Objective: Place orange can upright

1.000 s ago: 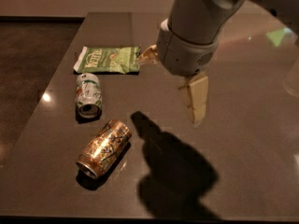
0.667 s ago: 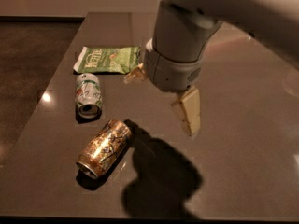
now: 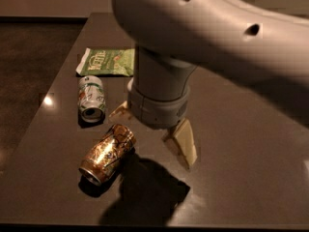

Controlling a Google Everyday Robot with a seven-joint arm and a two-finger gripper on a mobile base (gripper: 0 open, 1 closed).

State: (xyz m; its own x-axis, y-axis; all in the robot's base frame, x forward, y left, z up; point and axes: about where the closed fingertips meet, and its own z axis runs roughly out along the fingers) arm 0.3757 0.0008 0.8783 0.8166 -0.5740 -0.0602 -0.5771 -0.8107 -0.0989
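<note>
The orange can (image 3: 107, 153) lies on its side on the table (image 3: 241, 178), with the gripper (image 3: 152, 129) hovering just right of it, fingers (image 3: 186, 146) spread wide and empty, so a misaligned descent could nudge the round can and send it rolling.

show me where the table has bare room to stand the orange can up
Bare tabletop lies right of the gripper, which hangs open just right of the orange can. The left side is crowded: the green packet, the white and green can and the orange can lie close together.
</note>
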